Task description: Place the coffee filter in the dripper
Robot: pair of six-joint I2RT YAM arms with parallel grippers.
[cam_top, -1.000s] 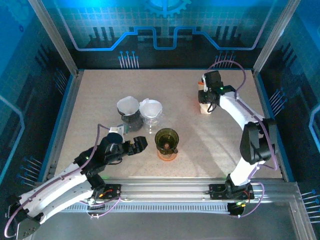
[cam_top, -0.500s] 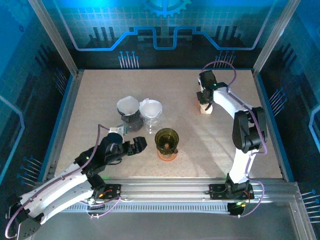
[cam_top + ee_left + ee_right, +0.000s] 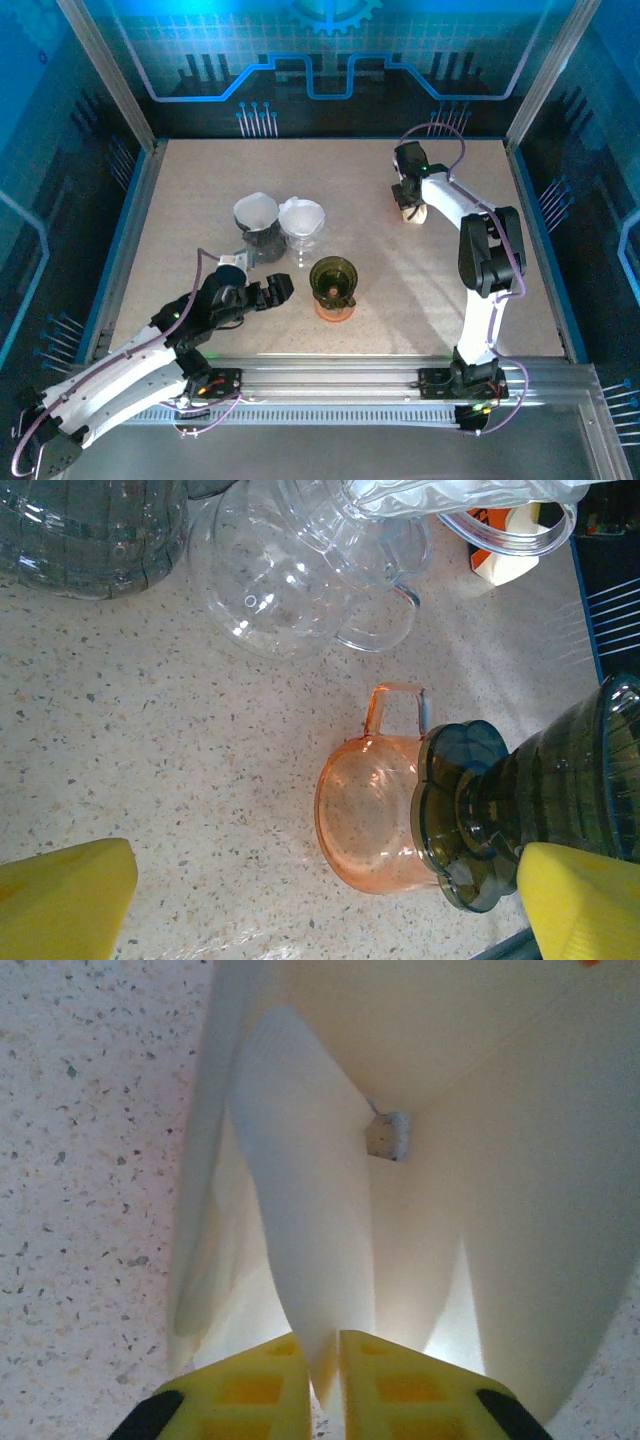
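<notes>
The right pincer (image 3: 322, 1385) is nearly closed. Its yellow fingertips (image 3: 250, 1400) pinch the lower edge of a white paper coffee filter (image 3: 300, 1220). The filter stands folded and upright inside a white holder (image 3: 500, 1160), leaning toward the holder's wall at 9 o'clock in the wrist view. The holder sits on the speckled table (image 3: 90, 1160). From above, this pincer and the holder are at about 1 o'clock on the table, well apart from the drippers.

The left pincer (image 3: 275, 290) is spread wide with nothing between its yellow pads (image 3: 65, 900), and hangs low over the table. Just beside it at 3 o'clock, a dark green dripper (image 3: 332, 276) sits on an orange glass cup (image 3: 333, 310), slightly toward 6 o'clock from the table's middle. No paper lines the green dripper's bowl.

At 11 o'clock from the green dripper is a clear glass dripper (image 3: 303, 225) lined with white paper. Touching or just beside it at 9 o'clock is a smoky grey dripper (image 3: 258, 228), also lined with white paper.
</notes>
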